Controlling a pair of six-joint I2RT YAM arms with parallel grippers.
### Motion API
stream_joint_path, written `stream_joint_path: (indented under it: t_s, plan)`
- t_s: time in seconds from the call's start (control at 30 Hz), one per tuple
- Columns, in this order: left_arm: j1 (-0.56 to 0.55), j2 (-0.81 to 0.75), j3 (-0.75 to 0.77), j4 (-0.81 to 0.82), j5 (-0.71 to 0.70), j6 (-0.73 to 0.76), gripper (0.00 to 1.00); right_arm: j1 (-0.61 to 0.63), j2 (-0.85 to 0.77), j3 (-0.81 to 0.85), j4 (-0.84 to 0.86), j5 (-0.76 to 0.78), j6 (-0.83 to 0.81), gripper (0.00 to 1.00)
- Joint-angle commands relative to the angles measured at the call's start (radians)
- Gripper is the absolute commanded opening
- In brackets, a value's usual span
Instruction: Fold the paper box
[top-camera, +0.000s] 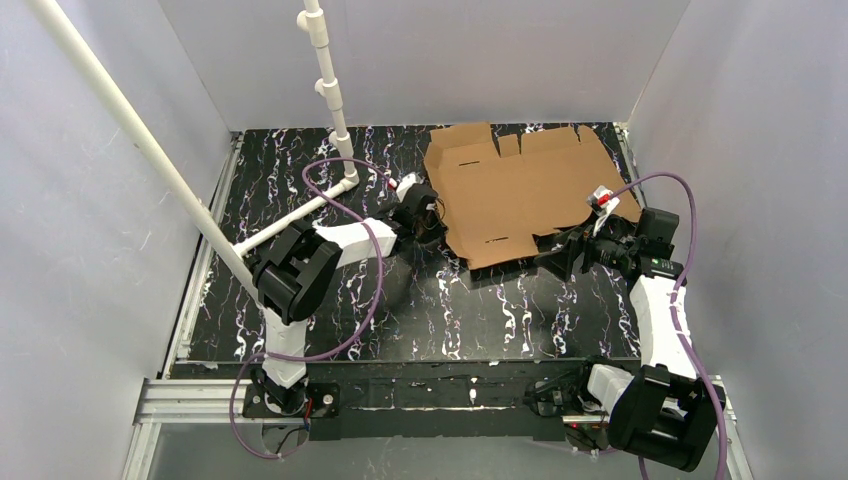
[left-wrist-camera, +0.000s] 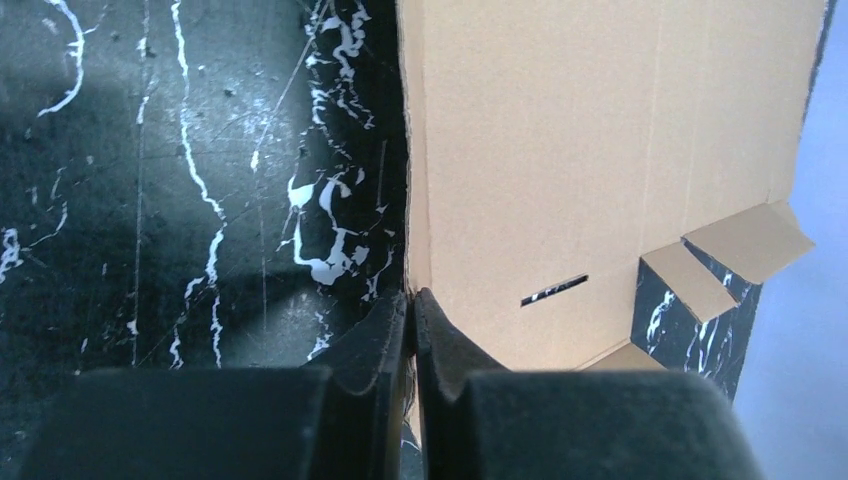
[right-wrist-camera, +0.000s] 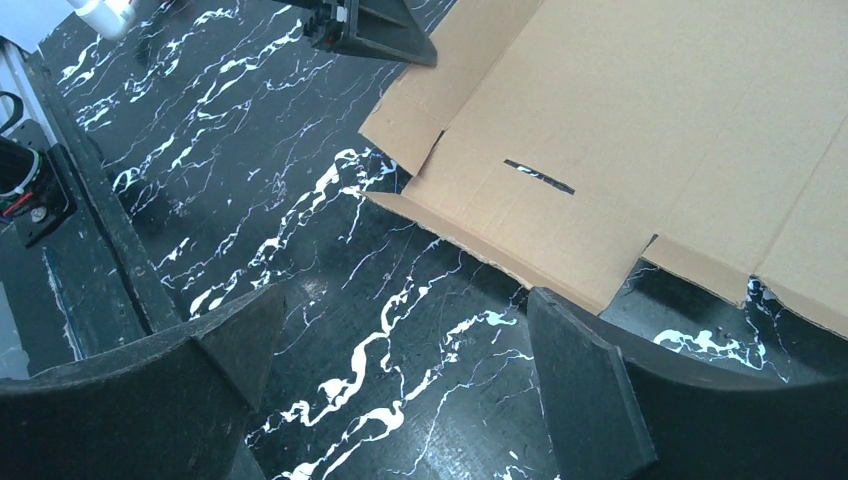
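The paper box (top-camera: 520, 185) is a flat brown cardboard sheet with flaps and slots, lying at the back right of the table. My left gripper (top-camera: 436, 218) is at the sheet's left edge. In the left wrist view its jaws (left-wrist-camera: 412, 300) are pressed together on that edge of the box (left-wrist-camera: 600, 150). My right gripper (top-camera: 556, 256) is open and empty, hovering just in front of the sheet's front flap. In the right wrist view its fingers (right-wrist-camera: 400, 345) span bare table below the box (right-wrist-camera: 650, 120), and the left gripper (right-wrist-camera: 370, 30) shows at the top.
A white pipe frame (top-camera: 325, 80) stands at the back left, with a long slanted pipe (top-camera: 150, 150) over the left side. The black marbled table (top-camera: 450, 310) is walled by grey panels on three sides. Purple cables loop by both arms.
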Motion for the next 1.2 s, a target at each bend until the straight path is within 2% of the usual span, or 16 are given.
stream_joint_path:
  t_s: [0.0, 0.23, 0.37, 0.43, 0.53, 0.7, 0.87, 0.9, 1.07, 1.17]
  plan:
    - [0.004, -0.034, -0.004, 0.017, 0.021, 0.027, 0.0, -0.003, -0.001, -0.01, 0.012, -0.034, -0.03, 1.0]
    - [-0.081, -0.236, -0.173, 0.018, -0.052, 0.07, 0.0, -0.005, -0.013, 0.003, -0.042, -0.042, -0.087, 1.0]
    - [-0.184, -0.383, -0.329, 0.016, -0.193, -0.001, 0.0, -0.007, -0.027, 0.008, -0.079, -0.028, -0.118, 1.0]
    - [-0.226, -0.417, -0.378, 0.016, -0.216, -0.061, 0.0, -0.007, -0.033, 0.012, -0.103, -0.014, -0.145, 1.0]
    - [-0.266, -0.432, -0.441, 0.017, -0.187, -0.135, 0.0, -0.007, -0.032, 0.028, -0.172, 0.014, -0.193, 1.0]
    - [-0.309, -0.394, -0.443, 0.016, -0.142, -0.137, 0.0, -0.007, -0.002, 0.062, -0.286, 0.037, -0.275, 1.0]
    - [-0.319, -0.41, -0.455, 0.014, -0.169, -0.144, 0.0, -0.007, 0.005, 0.076, -0.288, 0.071, -0.273, 1.0]
    - [-0.319, -0.418, -0.456, 0.011, -0.18, -0.141, 0.03, -0.007, 0.01, 0.08, -0.287, 0.084, -0.273, 1.0]
    - [-0.32, -0.456, -0.445, -0.029, -0.212, -0.106, 0.3, -0.007, 0.042, 0.123, -0.344, 0.144, -0.321, 1.0]
    - [-0.319, -0.485, -0.415, -0.114, -0.217, -0.062, 0.47, -0.007, 0.064, 0.16, -0.403, 0.178, -0.378, 1.0]
